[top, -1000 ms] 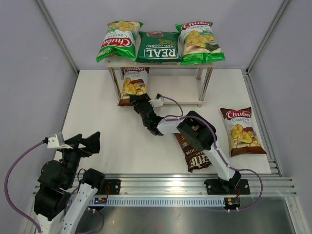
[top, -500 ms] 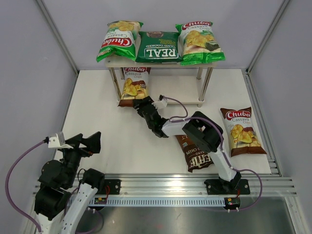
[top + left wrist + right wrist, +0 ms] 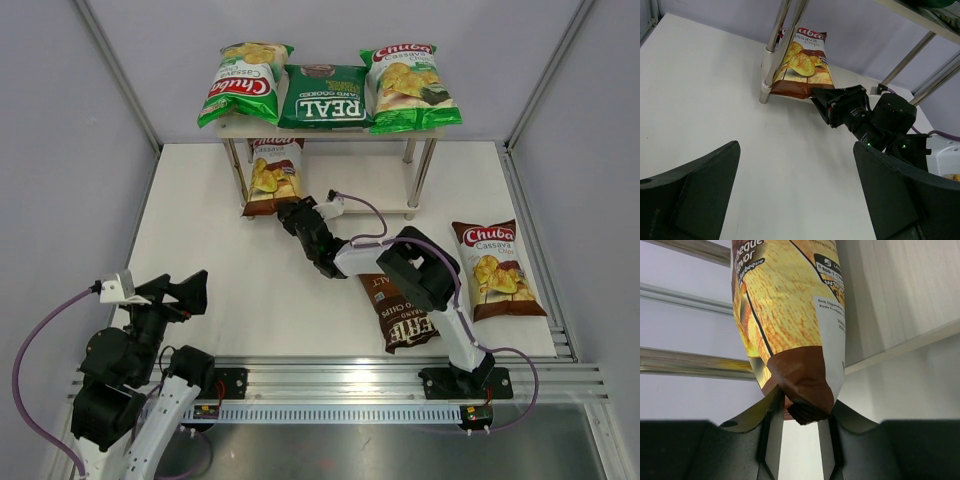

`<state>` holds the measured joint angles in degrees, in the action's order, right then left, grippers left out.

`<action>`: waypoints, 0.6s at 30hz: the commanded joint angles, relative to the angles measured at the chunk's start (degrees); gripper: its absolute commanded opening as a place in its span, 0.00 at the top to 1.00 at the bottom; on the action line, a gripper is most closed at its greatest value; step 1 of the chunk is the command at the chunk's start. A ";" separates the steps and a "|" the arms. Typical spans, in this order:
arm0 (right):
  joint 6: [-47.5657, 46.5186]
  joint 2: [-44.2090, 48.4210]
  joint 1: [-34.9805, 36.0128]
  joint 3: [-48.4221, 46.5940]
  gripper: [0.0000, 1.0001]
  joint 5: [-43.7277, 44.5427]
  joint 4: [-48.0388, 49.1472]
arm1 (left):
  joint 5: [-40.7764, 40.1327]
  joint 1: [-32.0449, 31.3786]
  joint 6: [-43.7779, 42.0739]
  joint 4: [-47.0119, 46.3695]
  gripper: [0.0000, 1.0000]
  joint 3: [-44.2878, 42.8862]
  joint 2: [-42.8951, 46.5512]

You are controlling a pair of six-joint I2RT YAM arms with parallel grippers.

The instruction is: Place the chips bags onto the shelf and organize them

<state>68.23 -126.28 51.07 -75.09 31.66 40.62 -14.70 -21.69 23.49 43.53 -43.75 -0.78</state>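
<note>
My right gripper (image 3: 291, 213) is shut on the bottom end of a brown-and-white Chuba bag (image 3: 272, 172), which lies tilted at the left of the shelf's lower board (image 3: 372, 186). In the right wrist view the bag's (image 3: 790, 315) brown end is pinched between my fingers (image 3: 771, 440). The left wrist view shows that bag (image 3: 802, 60) beside a shelf leg (image 3: 772, 60). Two light-green Chuba bags (image 3: 243, 82) (image 3: 408, 87) and the dark-green REAL bag (image 3: 322, 97) lie on the top tier. My left gripper (image 3: 170, 292) is open and empty at the near left.
A second brown-and-white Chuba bag (image 3: 495, 268) lies on the table at the right. The dark-brown Kettle bag (image 3: 400, 312) lies partly under my right arm. Shelf legs (image 3: 420, 175) stand at the back. Side walls enclose the table.
My right gripper has moved slightly sideways, the brown-and-white bag staying in place under the top tier. The left arm has not moved.
</note>
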 commanded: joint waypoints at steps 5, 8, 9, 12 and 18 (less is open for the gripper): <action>-1.78 -0.02 -1.85 -5.24 0.64 -2.92 1.30 | 1.16 -0.10 -1.25 -2.66 0.01 -0.02 3.59; -1.43 0.33 -1.85 -4.37 0.60 -3.53 1.48 | 1.16 -0.10 -1.16 -2.66 0.01 -0.02 3.59; -0.99 0.85 -1.94 -3.84 0.58 -3.88 1.65 | 1.08 -0.10 -1.07 -2.75 0.01 -0.11 3.59; 0.41 2.61 -1.85 0.28 0.49 -5.73 2.53 | 1.08 -0.10 -1.16 -2.75 0.01 -0.02 3.68; -0.72 7.18 -1.94 6.87 0.35 -7.14 3.67 | 0.99 -0.10 -0.99 -2.66 0.01 -0.11 3.41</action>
<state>68.03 -125.05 49.45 -70.87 25.71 41.25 -14.70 -21.69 23.49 43.55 -43.72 -0.78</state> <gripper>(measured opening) 0.632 0.988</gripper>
